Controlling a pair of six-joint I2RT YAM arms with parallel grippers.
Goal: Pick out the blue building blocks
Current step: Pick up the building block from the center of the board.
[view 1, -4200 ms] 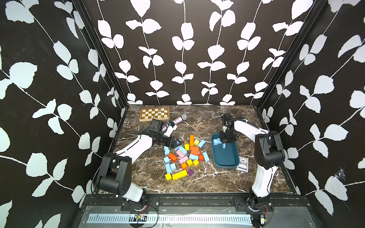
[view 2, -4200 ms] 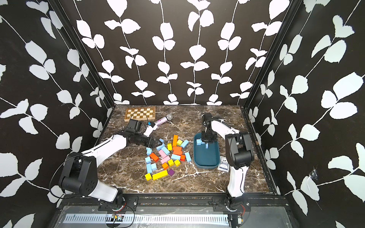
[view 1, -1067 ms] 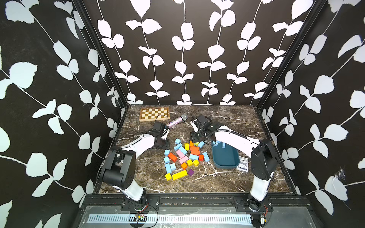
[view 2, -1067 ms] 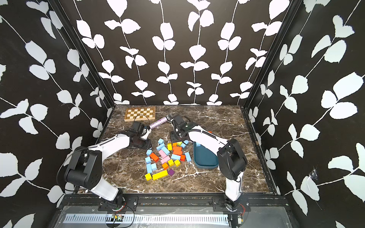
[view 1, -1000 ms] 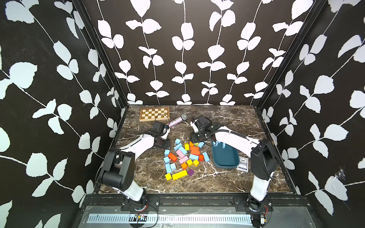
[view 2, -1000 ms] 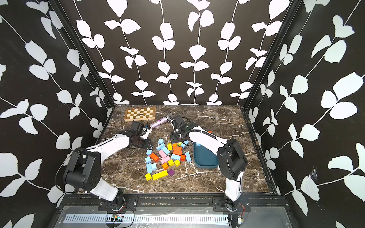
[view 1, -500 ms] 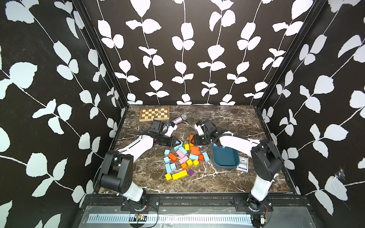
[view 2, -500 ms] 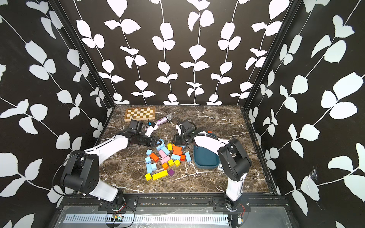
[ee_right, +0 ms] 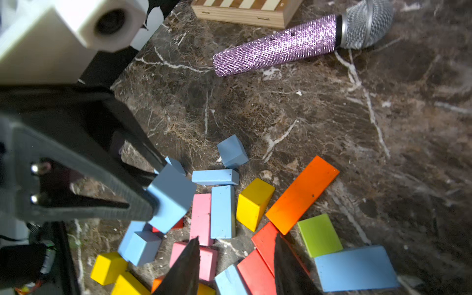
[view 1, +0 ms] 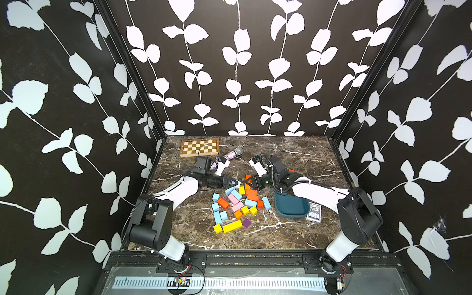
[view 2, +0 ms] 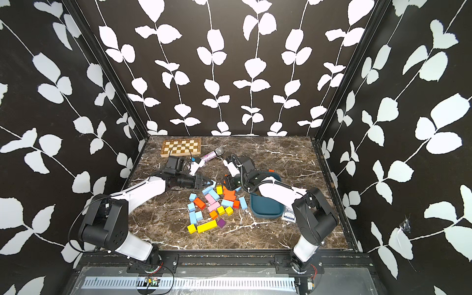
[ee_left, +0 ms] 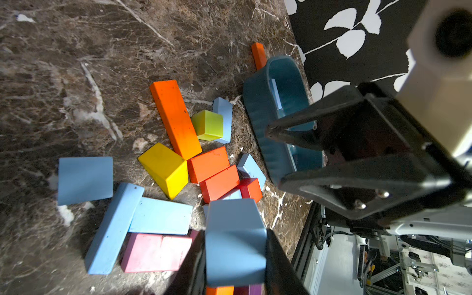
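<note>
Left wrist view | blue block (ee_left: 235, 242) is clamped between jaws of left gripper (ee_left: 235, 231) | right gripper (ee_right: 237, 238) jaws are parted over red block (ee_right: 263, 240), nothing gripped

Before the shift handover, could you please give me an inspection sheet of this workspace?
Surface: marble table, no spills seen.
Job's things: blue blocks mostly loose in the pile; one blue block held.
Clutter: coloured blocks, tray, chessboard, microphone, card deck.
Grippers: left gripper shut on blue block; right gripper open above the pile.
Cables: black cable along right arm.
Surroundings: leaf-patterned walls.
</note>
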